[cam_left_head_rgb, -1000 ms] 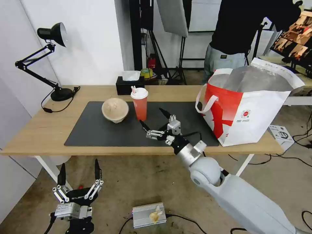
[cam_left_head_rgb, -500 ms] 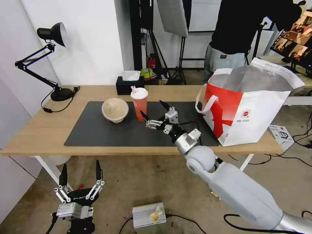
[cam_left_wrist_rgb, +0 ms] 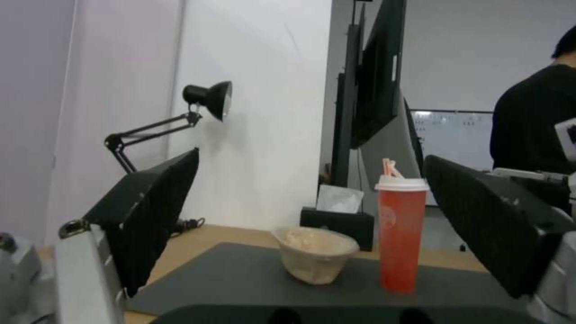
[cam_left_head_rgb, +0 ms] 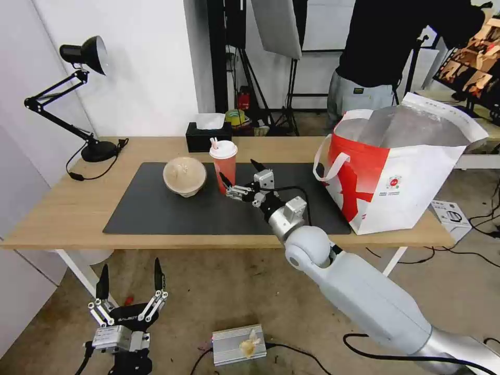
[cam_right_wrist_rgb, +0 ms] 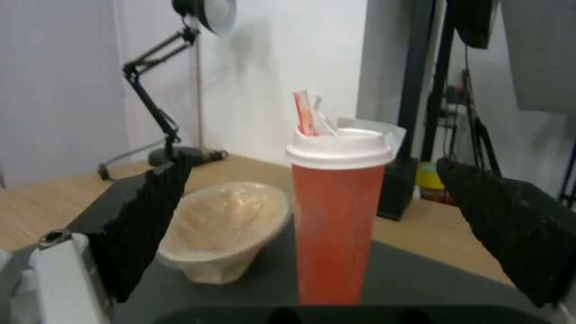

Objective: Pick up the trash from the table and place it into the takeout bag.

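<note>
On the dark mat (cam_left_head_rgb: 156, 213) of the table (cam_left_head_rgb: 57, 219) stand two pieces of trash: a tall red drink cup (cam_left_head_rgb: 224, 169) with white lid and straw, and a round beige lidded bowl (cam_left_head_rgb: 184, 176) to its left. My right gripper (cam_left_head_rgb: 239, 173) is open just right of the cup, one fingertip close to the cup's lower side. In the right wrist view the cup (cam_right_wrist_rgb: 339, 216) stands between the two black fingers (cam_right_wrist_rgb: 141, 225), not touched. The takeout bag (cam_left_head_rgb: 411, 177) stands open at the table's right end. My left gripper (cam_left_head_rgb: 130, 273) is held open in front of the table's front edge.
A black tissue box (cam_left_head_rgb: 207, 136) sits behind the cup at the table's far edge. A black desk lamp (cam_left_head_rgb: 78, 94) with its cable occupies the far left corner. A silver box (cam_left_head_rgb: 238, 344) lies on the floor. A person stands behind the bag.
My right gripper has moved forward and left across the mat toward the red cup, staying open. The left arm has barely shifted.
</note>
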You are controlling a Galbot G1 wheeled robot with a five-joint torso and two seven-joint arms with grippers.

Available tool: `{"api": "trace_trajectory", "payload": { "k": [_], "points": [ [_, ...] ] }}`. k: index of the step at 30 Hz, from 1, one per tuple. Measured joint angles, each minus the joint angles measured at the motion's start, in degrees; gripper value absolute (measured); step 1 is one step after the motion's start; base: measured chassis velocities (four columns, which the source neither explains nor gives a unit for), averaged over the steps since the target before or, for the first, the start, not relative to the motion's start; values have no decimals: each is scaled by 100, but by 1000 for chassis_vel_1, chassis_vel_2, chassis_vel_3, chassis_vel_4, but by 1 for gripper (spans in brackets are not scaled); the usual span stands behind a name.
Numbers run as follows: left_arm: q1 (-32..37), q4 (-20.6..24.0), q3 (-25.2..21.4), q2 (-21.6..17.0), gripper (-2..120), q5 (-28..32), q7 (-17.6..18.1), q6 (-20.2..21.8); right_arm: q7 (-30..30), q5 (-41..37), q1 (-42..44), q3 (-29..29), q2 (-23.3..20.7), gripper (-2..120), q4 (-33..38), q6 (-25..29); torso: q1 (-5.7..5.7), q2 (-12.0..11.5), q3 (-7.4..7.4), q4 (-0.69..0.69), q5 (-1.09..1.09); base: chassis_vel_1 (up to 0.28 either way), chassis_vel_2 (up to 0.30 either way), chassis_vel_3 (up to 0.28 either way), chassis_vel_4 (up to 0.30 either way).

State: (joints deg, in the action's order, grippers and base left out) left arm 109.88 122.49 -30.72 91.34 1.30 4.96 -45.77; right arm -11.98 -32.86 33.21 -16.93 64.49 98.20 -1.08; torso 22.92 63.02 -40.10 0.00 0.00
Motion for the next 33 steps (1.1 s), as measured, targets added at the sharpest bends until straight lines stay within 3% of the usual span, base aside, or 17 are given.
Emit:
{"api": "trace_trajectory", "payload": {
  "k": [17, 33],
  "points": [
    [145, -79, -96, 2, 100, -107, -3, 115, -677, 54, -149, 33, 455, 100, -41, -795, 0, 1, 0, 0, 0, 0, 0, 0, 0],
    [287, -92, -195, 9, 100, -108, -3, 146, -1386, 128, -163, 420, 1437, 100, -709, -1278, 0, 1, 0, 0, 0, 0, 0, 0, 0]
  ]
}}
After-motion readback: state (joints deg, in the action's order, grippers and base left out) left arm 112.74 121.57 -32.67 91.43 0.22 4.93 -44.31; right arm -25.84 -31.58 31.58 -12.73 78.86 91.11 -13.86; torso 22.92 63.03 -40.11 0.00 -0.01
